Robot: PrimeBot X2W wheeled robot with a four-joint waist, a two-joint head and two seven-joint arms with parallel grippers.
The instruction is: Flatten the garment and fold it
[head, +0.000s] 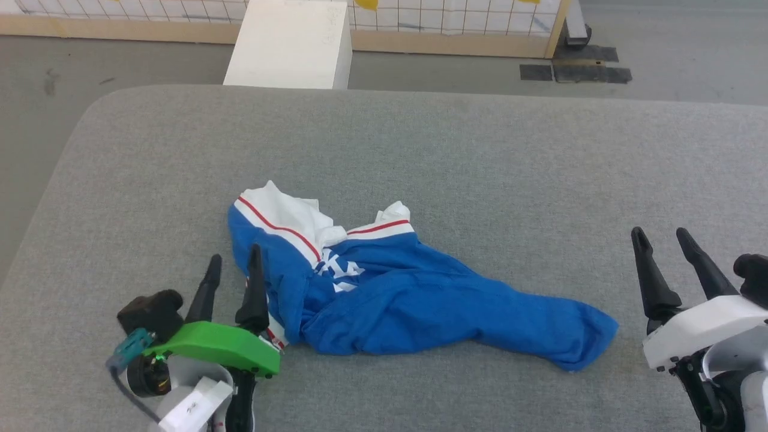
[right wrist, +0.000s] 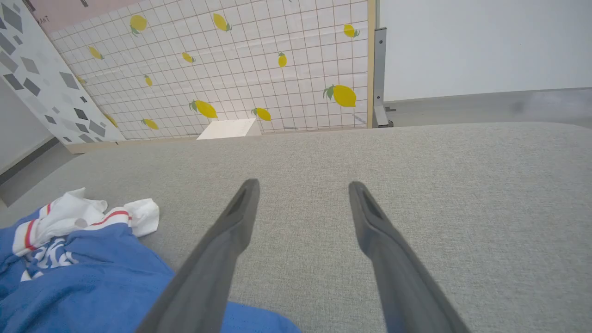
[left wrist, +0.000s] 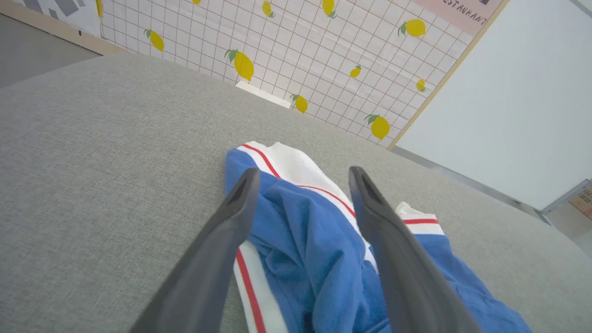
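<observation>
Item: royal-blue jersey T-shirt (head: 390, 300), white sleeves, red-striped trim, crumpled in a long heap on the grey padded surface (head: 480, 150).
Jaws of left gripper (head: 235, 252): released, spread wide at the shirt's sleeve end, blue cloth showing between them.
Jaws of right gripper (head: 660, 231): released, empty, bare surface between them. The shirt's hem end lies to their left, apart.

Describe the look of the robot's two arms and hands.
Left hand: two long, dark, tapered fingers on a bright green cover, black camera block, teal plug, dark cable, white forearm. Right hand: same dark fingers, white housing, black block.
</observation>
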